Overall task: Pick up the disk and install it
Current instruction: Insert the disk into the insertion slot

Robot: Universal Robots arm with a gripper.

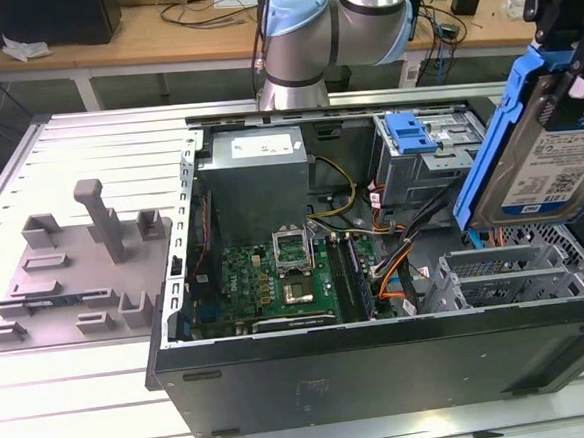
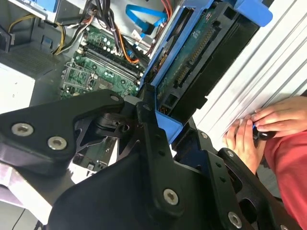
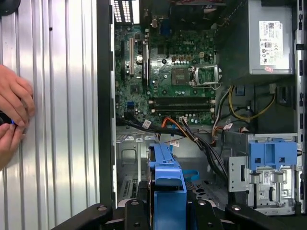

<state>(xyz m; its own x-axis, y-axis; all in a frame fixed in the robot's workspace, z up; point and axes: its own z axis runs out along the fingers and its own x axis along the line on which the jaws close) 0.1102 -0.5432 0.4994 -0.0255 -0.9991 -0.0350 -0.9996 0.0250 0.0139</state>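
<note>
You've got a ribbed metal table [image 1: 84, 394] with an open tower case [image 1: 382, 363] lying on its side, and the arm [image 1: 329, 26] rises behind it. A grey fixture plate [image 1: 75, 274] sits on the table at the exterior view's left, just beside the case. Inside the case are the power supply [image 1: 259, 176], which has a white printed sticker [image 3: 271, 40], and the green motherboard [image 1: 276, 280] next to it. The disk [image 1: 554, 161] is in the air over the case's end at the exterior view's right, above the drive cages. It stands nearly upright, with its long axis running up-down and leaning a little. Its white-and-blue label faces the exterior camera, the blue carrier frame runs along its edges, and the print is too small to read. In the second wrist view you see the disk's other face, with the green circuit board. The first wrist view shows it edge-on. The gripper [image 2: 165, 127] is pinched on the disk's upper end, with black fingers [image 2: 148, 129] pressed on the blue frame. A blue drive bracket [image 1: 411, 130] sits on the far cage. A person's hands [image 2: 268, 124] rest on the table beside the case, around a small dark object.
</note>
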